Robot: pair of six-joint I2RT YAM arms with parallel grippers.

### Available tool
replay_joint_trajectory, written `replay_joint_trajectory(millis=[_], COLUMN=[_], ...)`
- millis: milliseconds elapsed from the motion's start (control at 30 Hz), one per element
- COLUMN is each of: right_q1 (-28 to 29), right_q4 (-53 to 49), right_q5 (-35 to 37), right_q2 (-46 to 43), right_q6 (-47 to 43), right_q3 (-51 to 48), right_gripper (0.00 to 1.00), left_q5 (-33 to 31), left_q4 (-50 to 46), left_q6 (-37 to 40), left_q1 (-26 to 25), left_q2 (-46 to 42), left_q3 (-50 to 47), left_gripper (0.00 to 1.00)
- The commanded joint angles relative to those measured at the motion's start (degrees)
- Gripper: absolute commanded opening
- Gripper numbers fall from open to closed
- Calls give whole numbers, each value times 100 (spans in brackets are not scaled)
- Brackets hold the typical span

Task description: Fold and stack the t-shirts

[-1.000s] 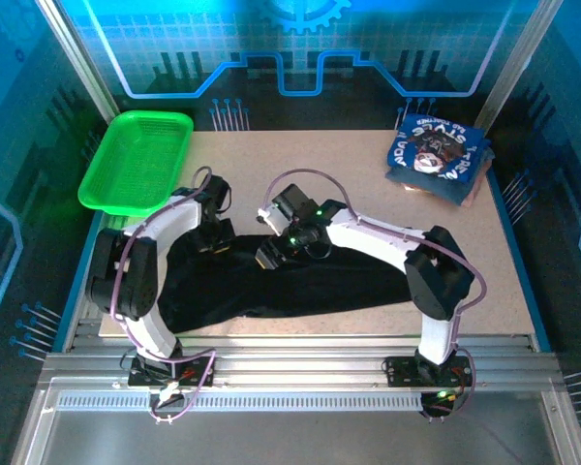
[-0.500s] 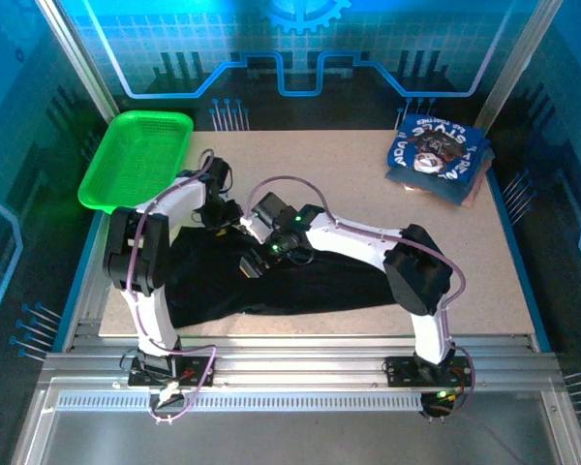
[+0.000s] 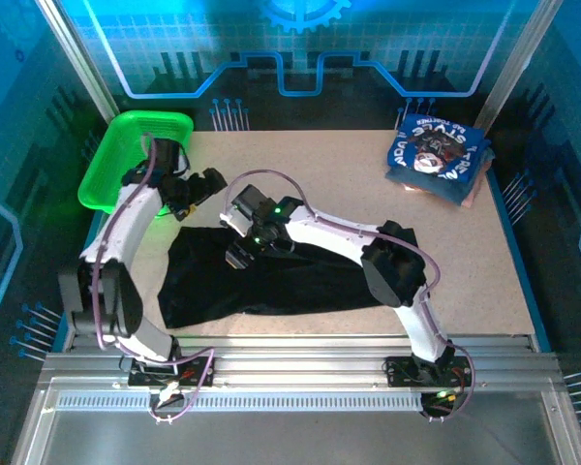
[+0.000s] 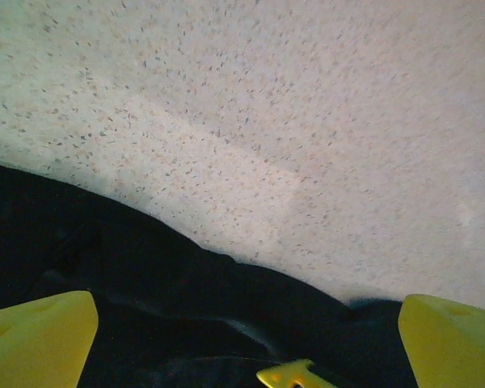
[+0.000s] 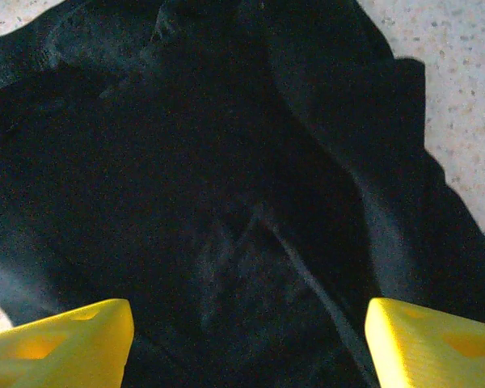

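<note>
Black t-shirt crumpled; wrist cams: L claw, R claw spread; top cam: blue t-shirts stacked.

Speckled table: black t-shirt lower centre, folded blue t-shirts upper right, green basket upper left.

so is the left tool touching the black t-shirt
Apart. The top view shows the open left tool over the table, with bare tabletop between it and the black t-shirt.

A robot lab cell: aluminium posts, blue-lit panels with a gear graphic, two arms bolted to a slotted rail beside a speckled worktop.
</note>
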Motion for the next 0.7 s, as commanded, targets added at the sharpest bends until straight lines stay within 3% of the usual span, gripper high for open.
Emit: replay_joint_trajectory(millis=[0, 267, 667], right_q1=[107, 153, 249], right_q4=[-396, -768, -980], right_q5=[99, -126, -310], right_q2=[355, 915, 1354], right_q6=[-312, -348, -181], right_q3=[504, 1346, 1703], right_gripper=[76, 74, 71], left_q5=[115, 46, 66], left_q4=[-94, -51, -91], left_q6=[-176, -187, -187], left_q1=[131, 433, 641], left_q2=[-337, -1268, -1808], left_q3=[-509, -1366, -2049], left_gripper=[97, 98, 98])
